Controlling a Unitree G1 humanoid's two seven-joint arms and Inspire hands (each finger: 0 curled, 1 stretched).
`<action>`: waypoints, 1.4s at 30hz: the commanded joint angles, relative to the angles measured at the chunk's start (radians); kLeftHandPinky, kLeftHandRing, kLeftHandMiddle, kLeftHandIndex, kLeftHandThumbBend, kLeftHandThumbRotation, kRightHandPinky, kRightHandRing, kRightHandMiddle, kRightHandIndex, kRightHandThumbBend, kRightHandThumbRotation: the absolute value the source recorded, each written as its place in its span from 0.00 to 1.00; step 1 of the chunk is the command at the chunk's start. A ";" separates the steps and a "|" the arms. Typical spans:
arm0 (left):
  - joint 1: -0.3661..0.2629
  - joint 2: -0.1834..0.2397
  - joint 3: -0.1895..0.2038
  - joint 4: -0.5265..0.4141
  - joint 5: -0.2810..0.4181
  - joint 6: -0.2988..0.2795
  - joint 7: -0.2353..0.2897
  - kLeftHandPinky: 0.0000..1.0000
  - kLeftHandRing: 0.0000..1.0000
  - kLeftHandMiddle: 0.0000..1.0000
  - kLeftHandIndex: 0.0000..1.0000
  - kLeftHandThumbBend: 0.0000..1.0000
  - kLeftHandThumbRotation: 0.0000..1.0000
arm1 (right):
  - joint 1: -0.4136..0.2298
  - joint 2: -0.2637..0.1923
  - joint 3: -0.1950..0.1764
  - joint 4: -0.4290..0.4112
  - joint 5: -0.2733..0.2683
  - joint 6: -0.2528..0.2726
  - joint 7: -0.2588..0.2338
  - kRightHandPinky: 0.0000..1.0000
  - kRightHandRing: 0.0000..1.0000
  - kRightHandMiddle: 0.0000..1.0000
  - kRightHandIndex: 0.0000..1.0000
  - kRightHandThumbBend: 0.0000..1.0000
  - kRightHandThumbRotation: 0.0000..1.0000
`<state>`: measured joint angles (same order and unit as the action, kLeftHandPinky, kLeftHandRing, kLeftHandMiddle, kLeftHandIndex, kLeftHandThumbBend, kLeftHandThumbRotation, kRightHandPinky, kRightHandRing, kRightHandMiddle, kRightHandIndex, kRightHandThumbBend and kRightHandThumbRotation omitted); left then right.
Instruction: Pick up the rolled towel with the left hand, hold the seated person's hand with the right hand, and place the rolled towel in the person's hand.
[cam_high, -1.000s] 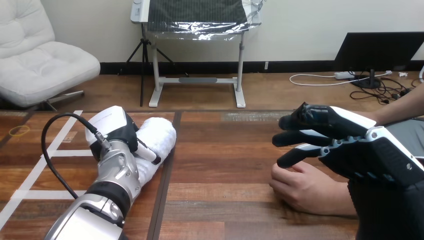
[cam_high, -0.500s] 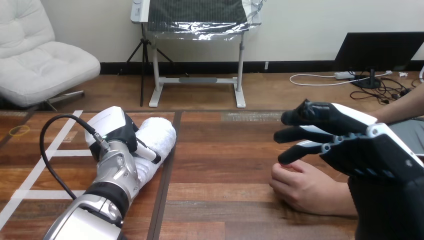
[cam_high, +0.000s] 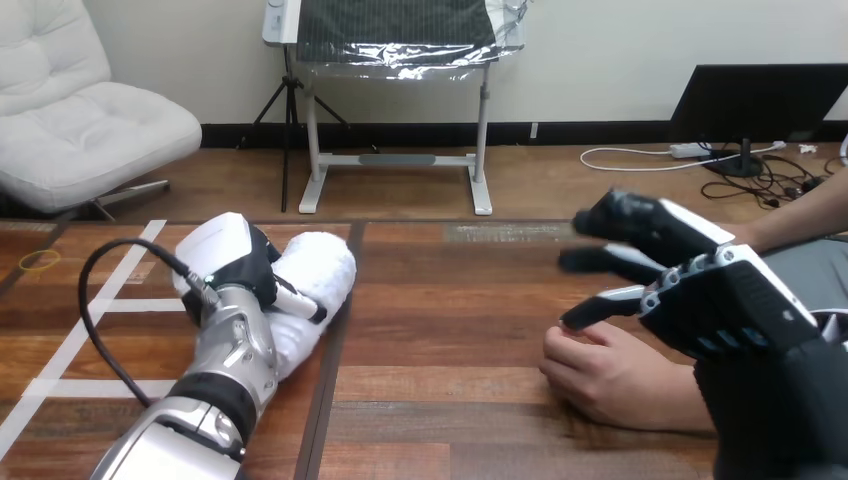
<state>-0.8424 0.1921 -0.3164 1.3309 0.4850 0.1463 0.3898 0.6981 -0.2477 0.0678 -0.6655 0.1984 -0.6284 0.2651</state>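
Nearest, at the table's right, the person's hand rests on the wood, loosely curled with its knuckles up, so there is no open palm yet to take anything. The right hand hangs well above it, its fingers straight and spread, pointing toward the view's left. Nothing is curled round the person's hand. The lowest fingertip looks close over the knuckles, and I cannot tell whether it touches. So the holding step looks begun as an approach but not made.

Farther back on the left, the silver left forearm runs up to the left hand, which lies against the towel. The thumb is wrapped across the near side of the white roll, and the hand's back covers the roll's left part, so I judge the grip to be closed on it. The towel appears to lie on the table, well apart from the person's hand, with bare wood between them.

By my reckoning the task is early: the grasp is about in place, while the lift, the carry across, the hold on the person's hand and the handover are all left to do.
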 joint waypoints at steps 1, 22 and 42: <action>-0.021 -0.016 0.043 -0.060 -0.040 -0.074 0.039 0.23 0.31 0.39 0.46 0.73 0.00 | -0.055 -0.006 -0.049 0.021 -0.028 0.021 -0.005 0.73 0.84 0.86 0.86 0.77 0.84; 0.286 -0.045 0.190 -0.684 -0.205 -0.331 0.068 0.29 0.35 0.41 0.44 0.70 0.00 | -0.236 -0.049 -0.171 0.158 -0.135 0.125 -0.008 0.84 0.85 0.85 0.86 0.73 0.66; 0.647 -0.096 0.213 -1.290 -0.313 -0.441 -0.025 0.27 0.32 0.38 0.41 0.65 0.00 | -0.394 -0.184 -0.228 0.320 -0.221 0.189 0.007 0.73 0.81 0.85 0.86 0.77 0.67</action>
<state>-0.3946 0.1012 -0.1752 0.7729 0.2786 -0.0842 0.4030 0.5801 -0.3209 -0.0677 -0.4795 0.0551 -0.4890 0.2639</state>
